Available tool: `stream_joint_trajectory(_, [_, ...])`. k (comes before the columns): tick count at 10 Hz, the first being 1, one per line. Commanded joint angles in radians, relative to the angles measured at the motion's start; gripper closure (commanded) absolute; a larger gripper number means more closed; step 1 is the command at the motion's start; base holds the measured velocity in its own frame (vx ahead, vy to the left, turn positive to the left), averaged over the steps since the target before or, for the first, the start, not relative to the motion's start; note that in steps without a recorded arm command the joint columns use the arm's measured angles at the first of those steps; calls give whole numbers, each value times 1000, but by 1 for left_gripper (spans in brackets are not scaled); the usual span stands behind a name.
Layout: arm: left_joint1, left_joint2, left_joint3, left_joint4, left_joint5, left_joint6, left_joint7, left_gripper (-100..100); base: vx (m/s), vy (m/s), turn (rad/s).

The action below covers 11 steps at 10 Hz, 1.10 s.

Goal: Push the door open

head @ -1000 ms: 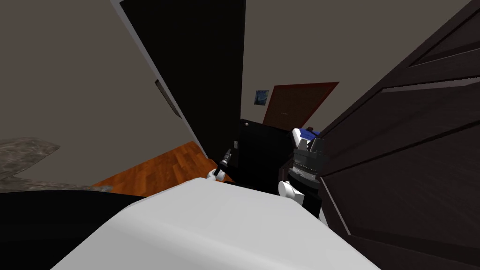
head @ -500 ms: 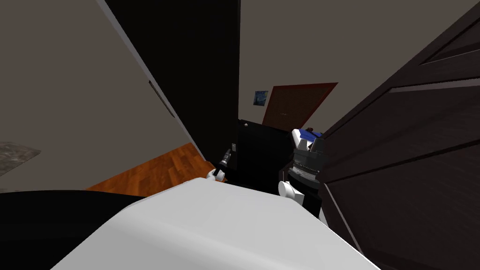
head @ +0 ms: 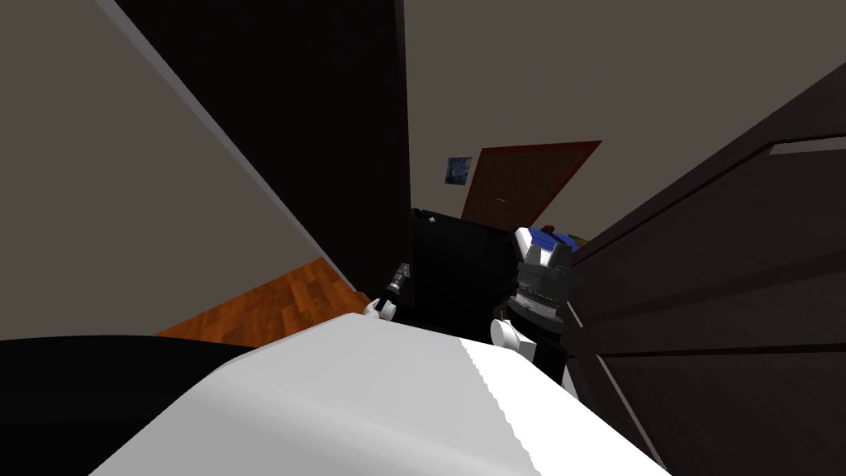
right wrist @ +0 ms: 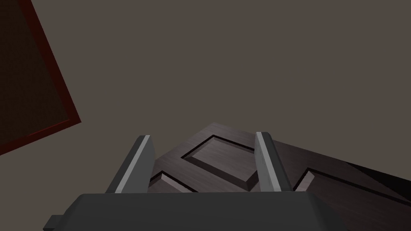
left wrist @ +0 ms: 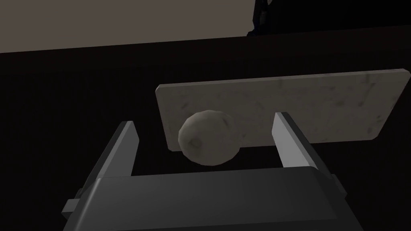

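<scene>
The left gripper (left wrist: 204, 120) has its fingers spread wide and holds nothing; a round, pale knob (left wrist: 208, 137) sits between them, touching neither; the knob stands on a pale, mottled plate (left wrist: 321, 104) just beyond the fingertips, fixed to a black surface (left wrist: 80, 92); the right gripper (right wrist: 203, 136) is likewise spread and empty; the dark panelled door (right wrist: 216, 160) lies just past its fingers, apart from them, and in the head view stands close on that gripper's right; a grey wall (right wrist: 241, 60) rises beyond the door.
</scene>
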Motion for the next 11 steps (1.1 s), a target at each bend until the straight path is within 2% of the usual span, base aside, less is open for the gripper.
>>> stream_joint_trajectory(1, [0,0,0,0,0,0,0,-100,80,-7,11])
stream_joint_trajectory(2, [0,0,0,0,0,0,0,100,-17,-3,-7])
stream_joint_trajectory(7, [0,0,0,0,0,0,0,100,-13,2,-2])
stream_joint_trajectory(11, [0,8,28,6,14,3,-9,100,152,-41,27])
